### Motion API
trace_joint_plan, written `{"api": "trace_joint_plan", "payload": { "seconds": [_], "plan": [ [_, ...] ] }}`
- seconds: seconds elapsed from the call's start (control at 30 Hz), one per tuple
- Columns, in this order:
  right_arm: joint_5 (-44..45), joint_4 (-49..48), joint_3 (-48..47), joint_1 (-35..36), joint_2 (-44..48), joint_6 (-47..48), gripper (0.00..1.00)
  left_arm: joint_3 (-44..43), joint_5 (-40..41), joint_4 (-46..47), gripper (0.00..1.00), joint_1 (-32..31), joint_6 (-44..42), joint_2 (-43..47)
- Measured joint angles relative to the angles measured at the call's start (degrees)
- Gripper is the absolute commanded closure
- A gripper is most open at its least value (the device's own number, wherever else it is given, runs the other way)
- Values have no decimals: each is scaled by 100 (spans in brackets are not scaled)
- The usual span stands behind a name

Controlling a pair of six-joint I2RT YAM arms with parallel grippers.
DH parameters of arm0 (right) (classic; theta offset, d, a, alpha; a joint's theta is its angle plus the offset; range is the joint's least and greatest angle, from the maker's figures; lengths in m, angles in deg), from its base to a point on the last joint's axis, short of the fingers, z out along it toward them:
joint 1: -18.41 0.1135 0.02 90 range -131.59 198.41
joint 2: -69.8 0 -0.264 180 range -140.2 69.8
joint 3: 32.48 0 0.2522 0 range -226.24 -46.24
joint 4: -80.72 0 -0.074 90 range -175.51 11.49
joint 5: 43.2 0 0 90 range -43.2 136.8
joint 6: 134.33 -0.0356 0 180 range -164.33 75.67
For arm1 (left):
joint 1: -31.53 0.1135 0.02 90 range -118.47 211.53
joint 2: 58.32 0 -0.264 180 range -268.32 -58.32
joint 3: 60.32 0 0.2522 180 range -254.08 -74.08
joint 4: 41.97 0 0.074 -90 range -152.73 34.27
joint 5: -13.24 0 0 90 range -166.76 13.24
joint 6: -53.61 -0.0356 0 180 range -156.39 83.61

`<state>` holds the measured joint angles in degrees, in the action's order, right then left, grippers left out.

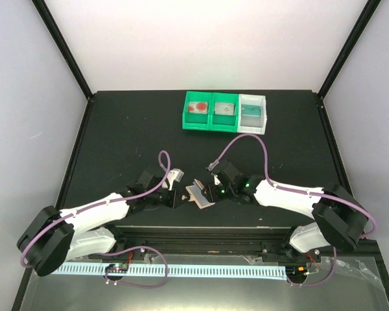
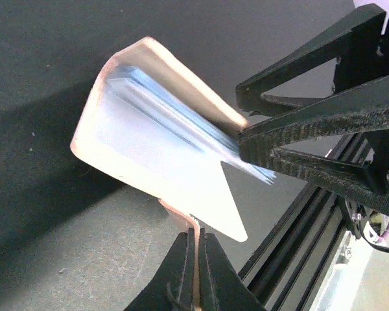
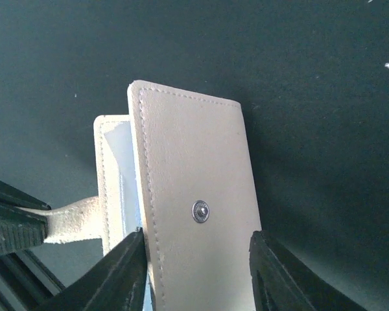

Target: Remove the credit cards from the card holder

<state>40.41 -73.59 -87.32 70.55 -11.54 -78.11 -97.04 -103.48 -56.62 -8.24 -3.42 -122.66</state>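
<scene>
The tan-pink card holder (image 1: 199, 193) hangs between both grippers above the near middle of the table, opened into a V (image 2: 155, 162). Light blue credit cards (image 2: 181, 120) sit stacked inside it, their ends poking out by the right gripper. My left gripper (image 2: 198, 243) is shut on the holder's side tab (image 2: 181, 217). My right gripper (image 3: 198, 234) straddles the width of the flap with the snap button (image 3: 194, 181). Both its pads stand at the flap's edges, and I cannot tell whether they press. In the top view the left gripper (image 1: 181, 197) and right gripper (image 1: 211, 193) face each other with the holder between their tips.
At the back middle of the black table (image 1: 129, 142) stand two joined green bins (image 1: 211, 111) and a white bin (image 1: 253, 111), each holding small items. A black rail (image 1: 201, 233) runs along the near edge just below the grippers. Grey walls enclose the table.
</scene>
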Motion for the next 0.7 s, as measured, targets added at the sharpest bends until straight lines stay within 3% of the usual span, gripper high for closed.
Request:
{"api": "trace_joint_plan", "payload": {
  "seconds": [0.23, 0.43, 0.6, 0.7],
  "plan": [
    [223, -57, 162, 2, 160, -94, 51, 66, 122, -81, 98, 2, -4, 9],
    [219, -210, 260, 4, 195, -136, 59, 105, 127, -122, 98, 2, -4, 28],
    [216, -275, 297, 7, 197, -175, 50, 107, 186, -131, 98, 9, -11, 85],
    [212, -284, 310, 7, 197, -214, 50, 111, 197, -133, 99, 26, -24, 94]
  ]
}}
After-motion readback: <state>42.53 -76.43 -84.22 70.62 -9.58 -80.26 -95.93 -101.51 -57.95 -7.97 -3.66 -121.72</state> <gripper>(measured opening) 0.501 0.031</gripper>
